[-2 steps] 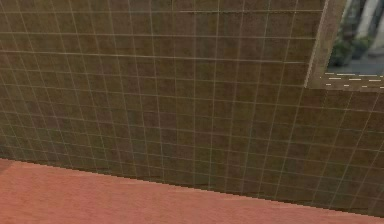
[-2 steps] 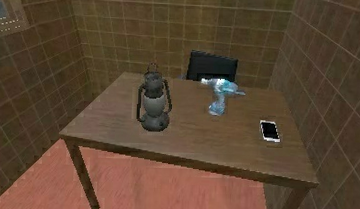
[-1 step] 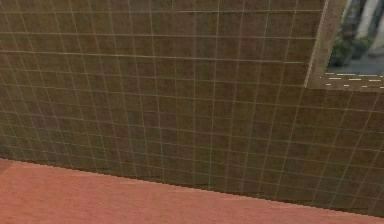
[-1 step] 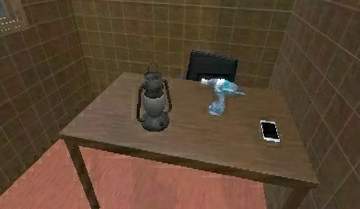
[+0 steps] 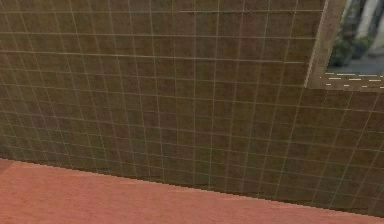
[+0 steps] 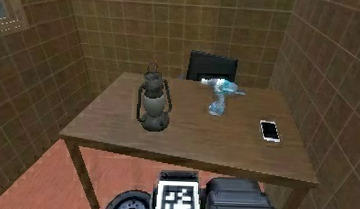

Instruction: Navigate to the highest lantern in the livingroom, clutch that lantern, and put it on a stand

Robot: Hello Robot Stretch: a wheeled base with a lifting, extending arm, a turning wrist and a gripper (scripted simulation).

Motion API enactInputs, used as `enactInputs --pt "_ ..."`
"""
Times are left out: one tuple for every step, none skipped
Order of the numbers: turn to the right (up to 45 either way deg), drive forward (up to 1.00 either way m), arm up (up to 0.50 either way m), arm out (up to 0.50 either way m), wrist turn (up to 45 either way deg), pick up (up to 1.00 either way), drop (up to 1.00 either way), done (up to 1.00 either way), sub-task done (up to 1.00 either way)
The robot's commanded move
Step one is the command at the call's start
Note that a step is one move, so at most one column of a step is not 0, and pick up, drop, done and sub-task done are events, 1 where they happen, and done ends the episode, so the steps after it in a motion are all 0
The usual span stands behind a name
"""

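A dark metal lantern [image 6: 154, 101] with a glass globe and a wire handle stands upright on a brown wooden table [image 6: 117, 130], left of the table's middle. At the arm side view's bottom edge a white square with black marks [image 6: 178, 197] sits on the arm's end. Left of it is the gripper's dark rounded body [image 6: 129, 204], below the table's near edge. Its far end is cut off by the picture's edge, so I cannot tell whether it holds anything.
On the table also lie a pale blue bottle-like thing [image 6: 222, 96] and a white-edged phone [image 6: 270, 131]. A dark chair [image 6: 211, 67] stands behind the table. Brown tiled walls close the corner. Ahead is a tiled wall [image 5: 170, 100], red-brown floor [image 5: 80, 195] and a window frame [image 5: 345, 50].
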Motion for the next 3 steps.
enactInputs --pt "0.0 0.00 0.00 0.50 0.0 0.00 0.00 0.00 0.00" --pt "0.0 0.00 0.00 0.00 45.0 0.00 0.00 0.00 0.00" --pt "0.0 0.00 0.00 0.00 45.0 0.00 0.00 0.00 0.00"
